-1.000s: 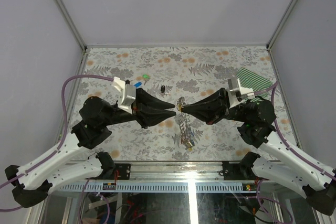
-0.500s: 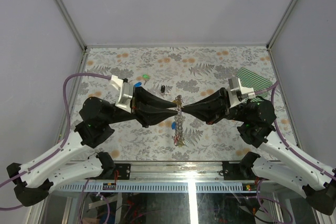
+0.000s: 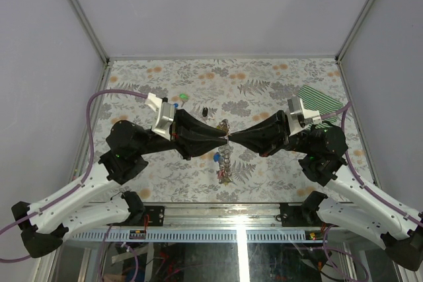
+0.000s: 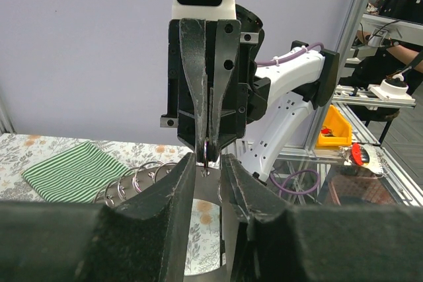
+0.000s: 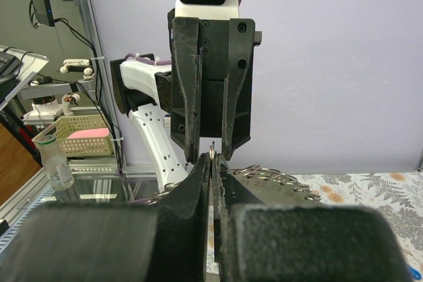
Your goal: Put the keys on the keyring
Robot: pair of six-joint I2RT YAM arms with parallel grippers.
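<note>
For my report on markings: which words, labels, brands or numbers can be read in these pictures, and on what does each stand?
None can be read in any view.
Coloured tag on the front rail: too small to read.
Bottle at the left of the right wrist view: no legible label.

Floral table (image 3: 277, 77) — striped cloth (image 3: 322, 102), green key (image 3: 182, 97), black key (image 3: 205, 111).

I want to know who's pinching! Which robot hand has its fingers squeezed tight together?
The right gripper: its fingers press together on a thin metal ring, while the left gripper shows a gap between its fingers.
</note>
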